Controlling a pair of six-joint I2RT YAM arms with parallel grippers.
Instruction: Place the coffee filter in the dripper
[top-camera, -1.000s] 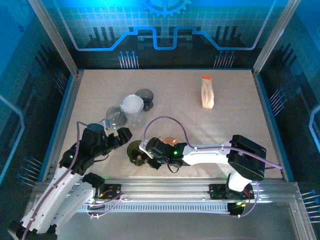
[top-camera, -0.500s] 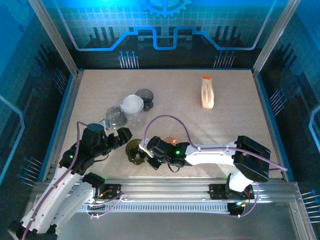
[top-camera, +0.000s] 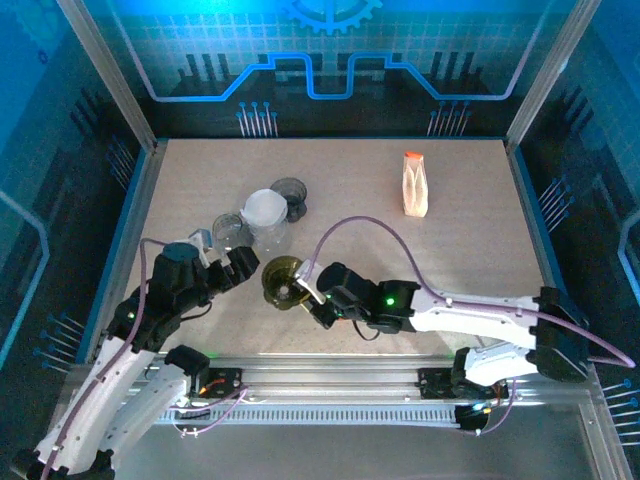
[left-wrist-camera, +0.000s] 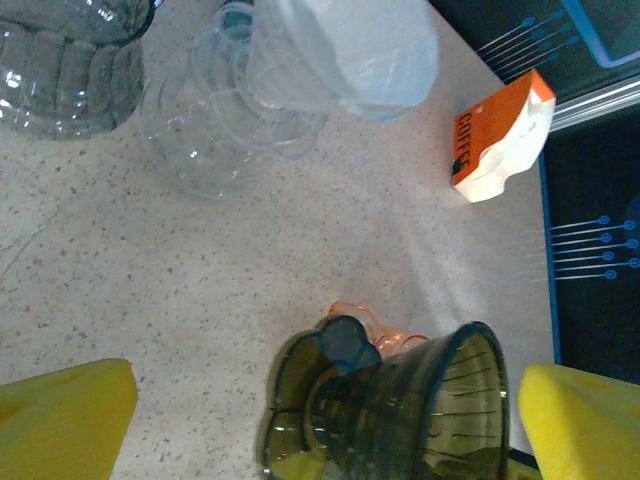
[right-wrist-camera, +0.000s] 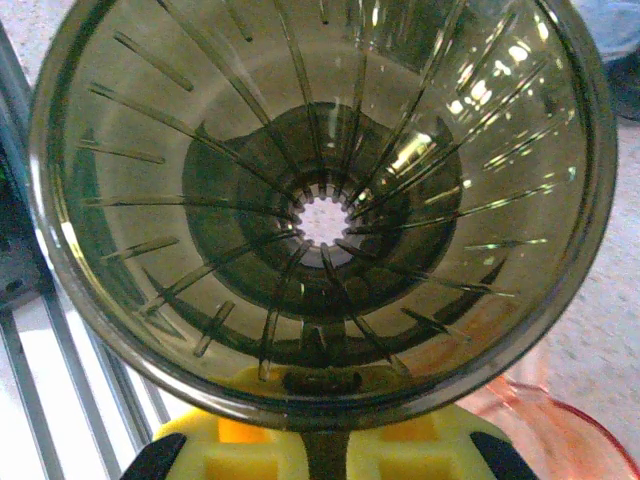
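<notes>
Between the two tools, over the speckled beige worktop (top-camera: 470, 250), the smoky dripper (top-camera: 281, 281) is gripped at its handle by the closed right tool (top-camera: 300, 292). The left tool (top-camera: 240, 268) stands spread wide just to the dripper's left, holding nothing. Beyond the left tool the white coffee filter (top-camera: 263, 207) sits in a clear glass holder (top-camera: 268, 232) among other glassware. Far beyond the right tool an orange-topped packet (top-camera: 414, 186) lies alone on bare surface that runs out to the blue-lit walls.
</notes>
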